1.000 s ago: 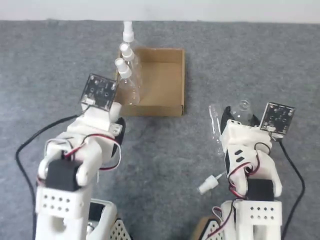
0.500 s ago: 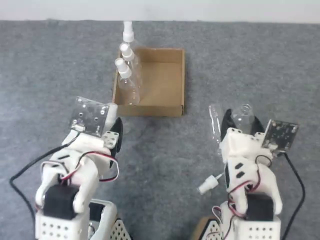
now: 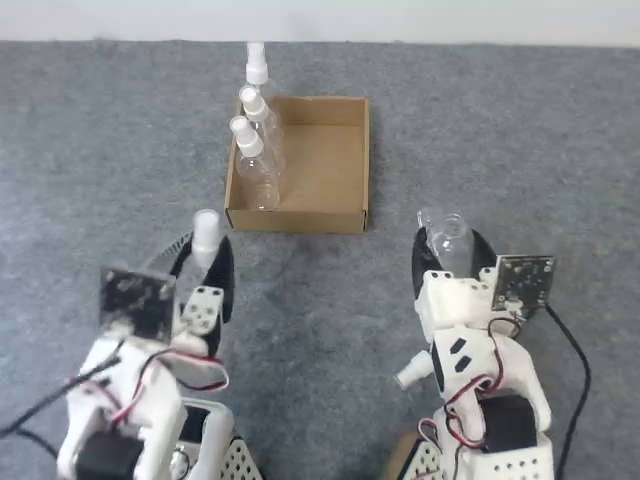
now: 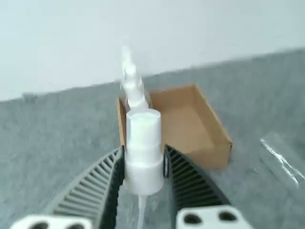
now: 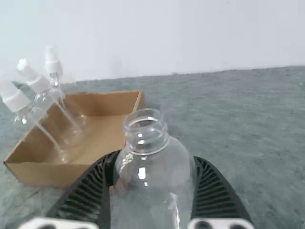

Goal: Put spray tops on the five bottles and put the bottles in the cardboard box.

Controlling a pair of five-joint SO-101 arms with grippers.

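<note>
My left gripper is shut on a white spray top, held upright in front of the cardboard box; the left wrist view shows the spray top pinched between both fingers, with its tube hanging down. My right gripper is shut on a clear, uncapped bottle to the right of the box. In the right wrist view the bottle stands upright with an open neck. Three bottles with spray tops lean along the box's left wall.
A loose white spray top lies on the grey carpet beside the right arm's base. A clear plastic piece lies on the carpet right of the box. The box's right half holds nothing.
Both arms rose slightly. The left gripper tilted up, bringing the spray top into view. The right gripper shifted slightly left with the bottle.
</note>
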